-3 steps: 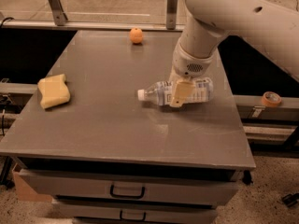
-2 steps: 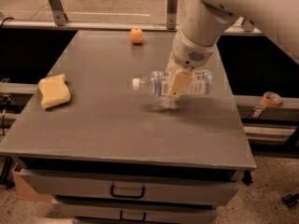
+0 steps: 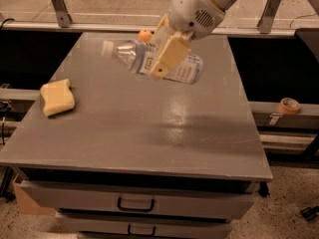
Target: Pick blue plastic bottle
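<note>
A: Pincer state?

B: The pincer (image 3: 160, 51) is clamped across the middle of the blue plastic bottle (image 3: 133, 55). Its 2 flat tan fingers (image 3: 169, 54) are closed to the bottle's width.

A: Where does the bottle sit against it?

B: Between the fingers, in the air above the grey surface (image 3: 149, 128), tilted. The white cap juts out toward the yellow sponge (image 3: 57, 97), and the labelled base juts out the other side, slightly lower.

A: Materials?

B: Clear bluish plastic and a white-blue printed label. The surface is smooth with a dull sheen. The sponge is a soft-looking block with curved edges, well apart from the pincer. 1 small orange ball (image 3: 145, 35) lies just behind the pincer.
</note>
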`<state>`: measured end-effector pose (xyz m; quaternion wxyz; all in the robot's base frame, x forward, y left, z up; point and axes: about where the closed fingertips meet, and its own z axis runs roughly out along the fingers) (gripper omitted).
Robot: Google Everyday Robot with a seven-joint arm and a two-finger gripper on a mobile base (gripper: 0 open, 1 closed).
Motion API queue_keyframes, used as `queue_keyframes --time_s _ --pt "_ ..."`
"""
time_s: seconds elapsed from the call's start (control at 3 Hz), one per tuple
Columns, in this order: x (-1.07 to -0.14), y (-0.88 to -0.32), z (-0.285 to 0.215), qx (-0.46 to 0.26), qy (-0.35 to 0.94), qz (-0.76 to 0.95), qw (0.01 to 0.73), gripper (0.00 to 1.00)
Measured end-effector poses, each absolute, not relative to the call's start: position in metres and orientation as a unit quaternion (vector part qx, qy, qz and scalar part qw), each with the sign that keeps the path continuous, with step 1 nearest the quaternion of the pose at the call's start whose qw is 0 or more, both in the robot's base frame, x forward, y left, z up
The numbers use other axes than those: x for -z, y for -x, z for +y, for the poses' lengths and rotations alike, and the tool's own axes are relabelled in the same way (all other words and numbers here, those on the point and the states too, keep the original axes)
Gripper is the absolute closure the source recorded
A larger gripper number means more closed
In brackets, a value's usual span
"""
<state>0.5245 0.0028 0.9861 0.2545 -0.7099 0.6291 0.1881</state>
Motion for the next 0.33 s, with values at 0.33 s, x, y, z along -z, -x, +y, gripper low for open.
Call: queue_keyframes --time_s 0.33 --pt "-0.9969 -0.5195 0.0119 -0.206 0.709 0.62 0.267 1.0"
